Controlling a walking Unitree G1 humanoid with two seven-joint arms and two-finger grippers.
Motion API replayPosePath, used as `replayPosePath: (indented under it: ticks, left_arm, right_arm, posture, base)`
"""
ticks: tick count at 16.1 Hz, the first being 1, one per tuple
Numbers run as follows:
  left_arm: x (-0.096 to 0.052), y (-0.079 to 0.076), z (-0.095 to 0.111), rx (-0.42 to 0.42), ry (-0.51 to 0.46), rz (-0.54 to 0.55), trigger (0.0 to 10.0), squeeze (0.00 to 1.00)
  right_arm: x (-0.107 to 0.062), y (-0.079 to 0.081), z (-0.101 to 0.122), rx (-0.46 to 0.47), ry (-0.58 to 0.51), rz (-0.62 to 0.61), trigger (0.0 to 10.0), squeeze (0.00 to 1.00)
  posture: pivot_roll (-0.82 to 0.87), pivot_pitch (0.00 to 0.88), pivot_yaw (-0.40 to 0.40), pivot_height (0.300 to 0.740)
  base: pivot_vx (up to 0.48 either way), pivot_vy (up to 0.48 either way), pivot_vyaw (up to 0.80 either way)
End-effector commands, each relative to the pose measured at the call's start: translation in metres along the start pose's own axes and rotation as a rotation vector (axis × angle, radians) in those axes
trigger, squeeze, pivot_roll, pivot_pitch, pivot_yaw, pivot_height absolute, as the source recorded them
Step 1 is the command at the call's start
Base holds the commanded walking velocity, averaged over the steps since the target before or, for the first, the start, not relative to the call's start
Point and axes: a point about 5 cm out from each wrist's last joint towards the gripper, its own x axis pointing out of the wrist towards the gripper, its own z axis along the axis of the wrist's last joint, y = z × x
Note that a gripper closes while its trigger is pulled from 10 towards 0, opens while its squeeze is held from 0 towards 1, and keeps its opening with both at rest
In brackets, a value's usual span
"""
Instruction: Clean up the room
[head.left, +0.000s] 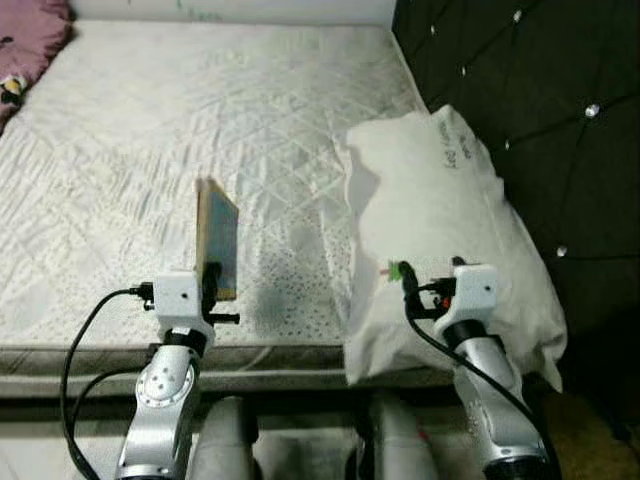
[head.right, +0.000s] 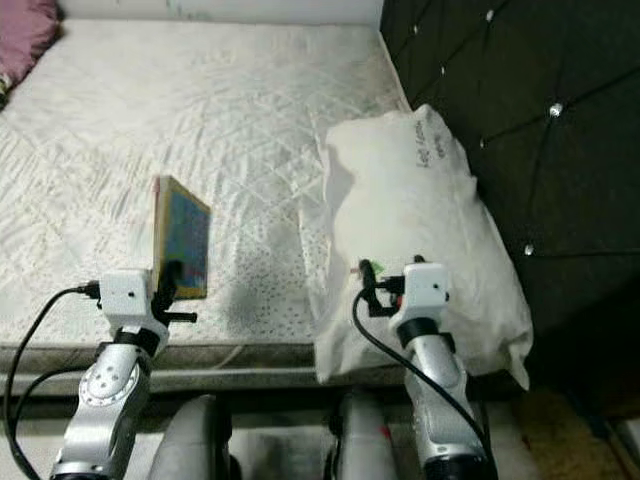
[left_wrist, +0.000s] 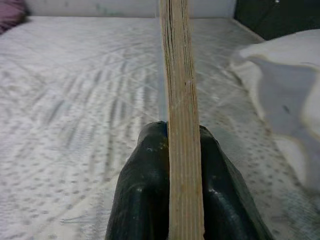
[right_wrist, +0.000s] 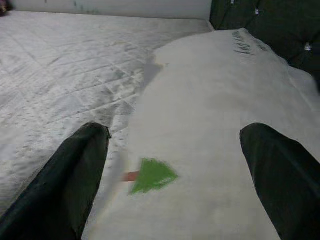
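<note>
My left gripper is shut on a thin book with a blue cover, held upright on its edge above the near part of the white mattress. In the left wrist view the book's page edge rises between the two black fingers. My right gripper is open just above the near end of a white pillow, which lies on the bed's right side against the dark headboard. A small green tree-shaped tag sits on the pillow between the fingers.
A black tufted headboard stands along the right. A pink pillow or blanket lies at the far left corner of the bed. The mattress's front edge runs just before my arms.
</note>
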Motion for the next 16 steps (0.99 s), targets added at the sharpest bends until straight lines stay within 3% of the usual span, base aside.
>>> replayPosePath:
  ticks: [1,8,10,16]
  left_arm:
    - [0.002,-0.012,0.006,-0.008,-0.026,-0.048,10.0,0.0]
    - [0.016,-0.011,-0.015,-0.273,0.128,0.0,10.0,0.0]
    - [0.024,-0.022,-0.014,-0.316,0.141,-0.039,10.0,0.0]
    - [0.037,-0.024,-0.009,-0.427,0.136,-0.033,10.0,0.0]
  right_arm:
    - [-0.002,-0.006,-0.001,-0.008,0.007,-0.016,10.0,0.0]
    - [-0.009,-0.014,0.001,-0.024,0.013,-0.014,10.0,0.0]
    - [-0.014,-0.018,0.0,-0.031,0.024,-0.018,10.0,0.0]
    - [-0.023,-0.018,-0.002,-0.038,0.05,-0.01,10.0,0.0]
  posture:
    - [-0.03,0.087,-0.025,0.635]
    - [-0.07,0.107,-0.051,0.583]
    - [-0.08,0.107,-0.056,0.583]
    - [-0.1,0.146,-0.074,0.55]
  base:
    - [0.0,0.0,0.0]
    - [0.0,0.0,0.0]
    - [0.0,0.0,0.0]
    - [0.0,0.0,0.0]
